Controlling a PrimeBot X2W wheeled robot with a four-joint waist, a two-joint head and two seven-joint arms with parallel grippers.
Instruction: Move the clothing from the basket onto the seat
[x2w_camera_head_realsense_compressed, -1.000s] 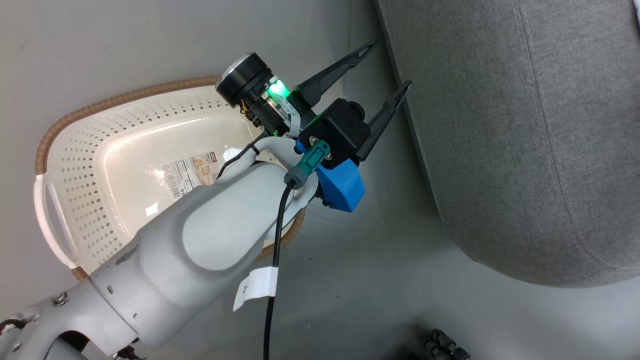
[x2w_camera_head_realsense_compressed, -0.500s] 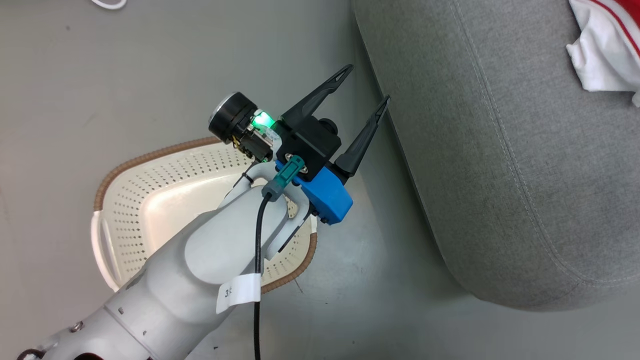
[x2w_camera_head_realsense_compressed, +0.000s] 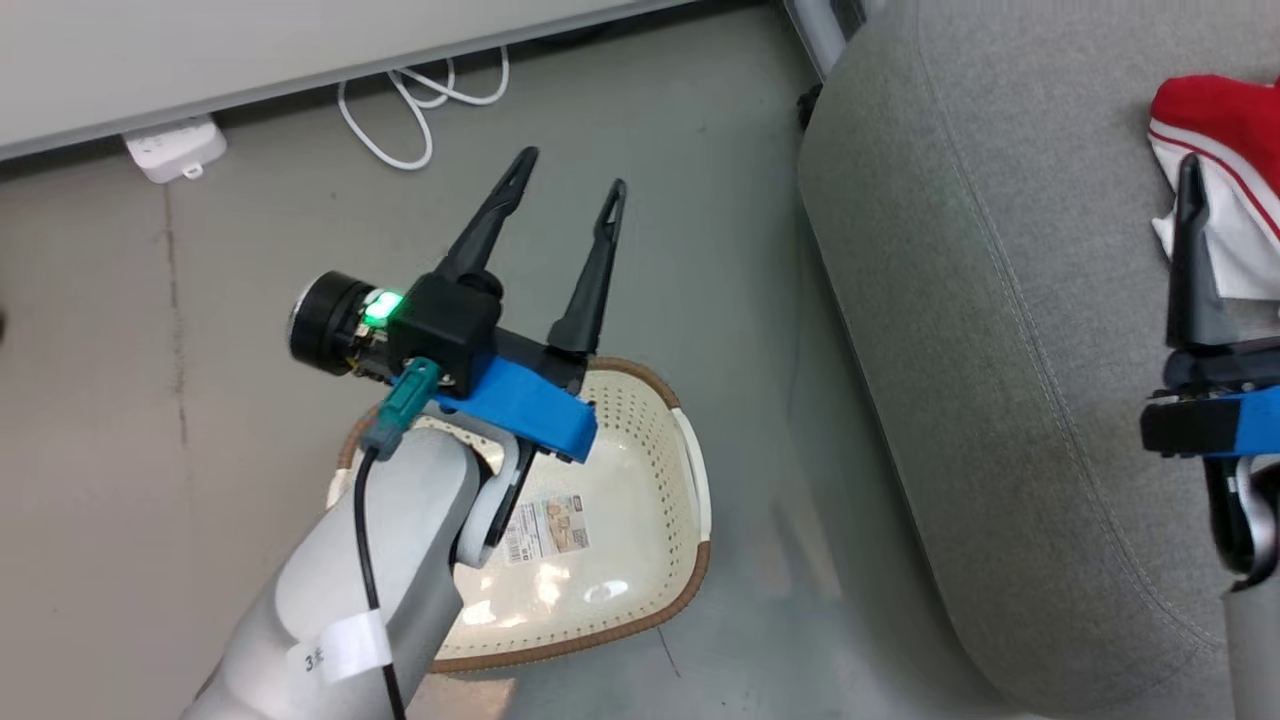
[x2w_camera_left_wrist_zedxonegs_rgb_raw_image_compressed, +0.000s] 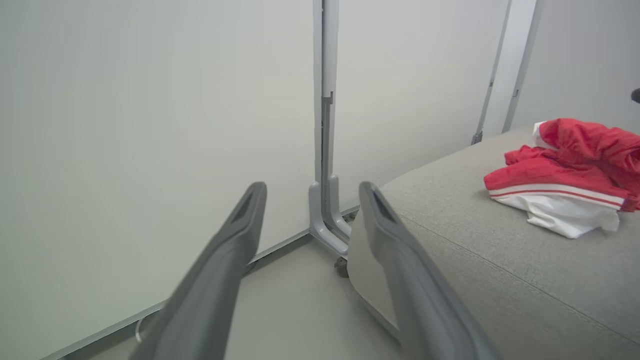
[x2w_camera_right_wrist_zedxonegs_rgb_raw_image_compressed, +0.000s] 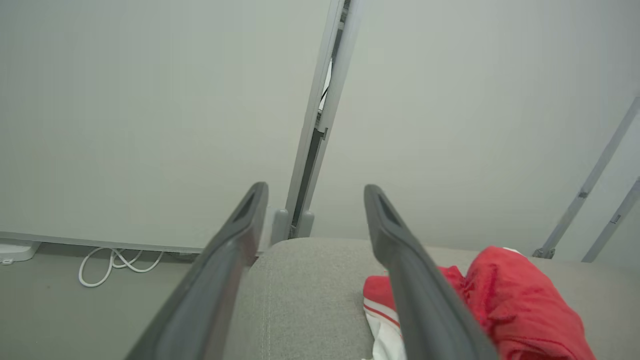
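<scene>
The cream basket stands on the floor left of the seat, its bare bottom and barcode sticker showing, with no clothing in it. My left gripper hovers above the basket's far rim, open and empty, its fingers pointing toward the wall. The red and white clothing lies bunched on the grey seat. One finger of my right gripper rises over the seat just in front of it. In the right wrist view that gripper stands open and empty above the clothing.
A white power strip and a looped white cable lie on the grey floor by the wall. A grey metal post with a caster foot stands at the seat's far corner. Bare floor lies between basket and seat.
The head camera has swung, so the whole picture has shifted; wall, cable and more clothing now show. My left gripper has turned away from the seat's edge, still open. A right gripper finger has come into view.
</scene>
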